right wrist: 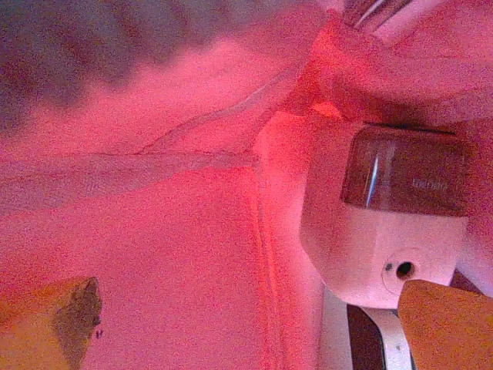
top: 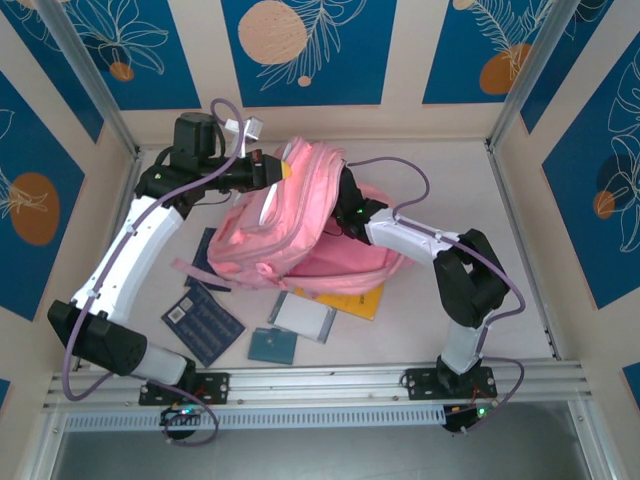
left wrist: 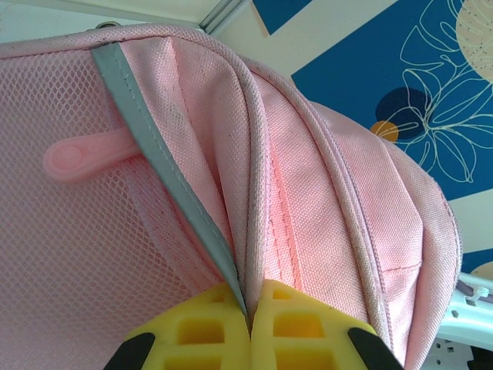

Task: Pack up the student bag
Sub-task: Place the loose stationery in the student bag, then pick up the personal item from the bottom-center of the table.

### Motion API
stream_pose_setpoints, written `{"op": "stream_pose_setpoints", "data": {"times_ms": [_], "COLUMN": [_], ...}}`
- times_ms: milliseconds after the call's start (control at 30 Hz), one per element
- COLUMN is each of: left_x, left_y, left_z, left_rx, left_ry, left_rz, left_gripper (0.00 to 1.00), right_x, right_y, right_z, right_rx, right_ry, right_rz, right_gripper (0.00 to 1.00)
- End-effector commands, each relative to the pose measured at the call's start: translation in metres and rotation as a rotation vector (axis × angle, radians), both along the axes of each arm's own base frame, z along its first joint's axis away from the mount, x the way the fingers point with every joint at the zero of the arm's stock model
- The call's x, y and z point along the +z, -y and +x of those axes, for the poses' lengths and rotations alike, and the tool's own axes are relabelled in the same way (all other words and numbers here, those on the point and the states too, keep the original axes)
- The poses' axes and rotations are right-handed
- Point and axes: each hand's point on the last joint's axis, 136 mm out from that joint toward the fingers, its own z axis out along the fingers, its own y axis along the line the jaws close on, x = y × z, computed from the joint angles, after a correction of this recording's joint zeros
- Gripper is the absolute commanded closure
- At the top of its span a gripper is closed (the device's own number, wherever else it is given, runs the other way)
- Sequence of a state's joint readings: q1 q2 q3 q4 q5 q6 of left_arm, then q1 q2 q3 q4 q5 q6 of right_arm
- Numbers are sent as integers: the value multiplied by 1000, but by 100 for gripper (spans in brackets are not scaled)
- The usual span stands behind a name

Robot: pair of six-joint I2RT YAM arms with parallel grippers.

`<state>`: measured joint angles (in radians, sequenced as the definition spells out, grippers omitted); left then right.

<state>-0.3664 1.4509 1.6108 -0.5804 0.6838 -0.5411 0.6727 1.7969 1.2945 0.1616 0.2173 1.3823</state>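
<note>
left hand (left wrist: 250, 333): clenched on large soft pink fabric backpack (left wrist: 308, 193) at its grey-trimmed seam | right hand (right wrist: 250, 297): released, fingers spread wide, inside backpack | small white box with clear smoky cap (right wrist: 385, 231): inside backpack, just beside one right-hand finger | backpack: mid-worktop (top: 460, 190), between both arms

We find the left arm (top: 135, 245) and right arm (top: 415, 237) white-shelled, black-jointed. Purple cables (top: 67, 362) follow; fingers (left wrist: 192, 335) are yellow.
</note>
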Motion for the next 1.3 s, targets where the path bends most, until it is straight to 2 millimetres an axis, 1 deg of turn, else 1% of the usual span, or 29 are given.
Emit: {"op": "stream_pose_setpoints", "data": {"times_ms": [0, 100, 167, 300, 433, 567, 667, 733, 833, 967, 1067, 1167, 1267], "left_x": [77, 77, 77, 72, 65, 52, 48, 52, 65, 80, 88, 99, 111], "left_y": [5, 2, 0, -5, -10, -17, -19, -19, -23, -35, -43, -50, -54], "left_z": [-17, -16, -16, -14, -10, 0, 10, 20, 37, 63, 82, 97, 105], "left_rx": [-97, -79, -67, -37, -3, 59, 86, 100, 125, 197, 240, 267, 276], "left_ry": [275, 274, 279, 283, 281, 264, 262, 274, 308, 357, 374, 399, 444], "left_rz": [-128, -117, -107, -79, -56, -9, -1, -6, 18, 48, 47, 41, 59], "left_gripper": [100, 100, 100, 100, 100, 100, 100, 100, 100, 100, 100, 100, 100], "right_x": [23, 38, 44, 57, 59, 65, 72, 73, 72, 71, 69, 69, 69], "right_y": [-5, -4, 4, 29, 56, 84, 102, 112, 122, 133, 142, 145, 139], "right_z": [-12, -24, -35, -59, -80, -100, -118, -130, -147, -171, -184, -194, -204], "right_rx": [91, 159, 190, 222, 237, 255, 271, 288, 320, 362, 379, 411, 468], "right_ry": [84, 150, 181, 274, 330, 400, 450, 468, 478, 504, 514, 529, 552], "right_rz": [16, -33, -98, -208, -329, -433, -445, -470, -488, -507, -536, -543, -538], "right_gripper": [3, 3, 3, 0, 1, 0, 9, 13, 16, 20, 22, 23, 23]}}
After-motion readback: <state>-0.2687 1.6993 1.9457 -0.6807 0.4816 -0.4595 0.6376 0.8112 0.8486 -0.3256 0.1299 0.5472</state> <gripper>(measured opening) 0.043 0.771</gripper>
